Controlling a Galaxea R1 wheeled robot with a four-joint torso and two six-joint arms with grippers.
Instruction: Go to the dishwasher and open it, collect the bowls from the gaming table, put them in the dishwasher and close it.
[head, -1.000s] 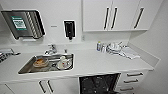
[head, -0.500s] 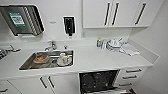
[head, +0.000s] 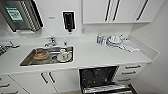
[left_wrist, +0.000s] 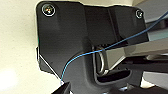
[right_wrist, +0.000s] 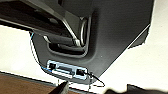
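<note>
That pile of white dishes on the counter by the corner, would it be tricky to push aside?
Probably. The stack of white dishes looks like crockery, so likely heavy for its size and breakable. The things piled on top seem loose and might slide or tip if shoved. The white counter looks smooth, so the stack could skid easily.

Head view looks down over the counter (head: 100, 56).

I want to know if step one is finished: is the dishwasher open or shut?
Open. In the head view the dishwasher shows its dark interior under the counter, with its door folded down in front.
</note>
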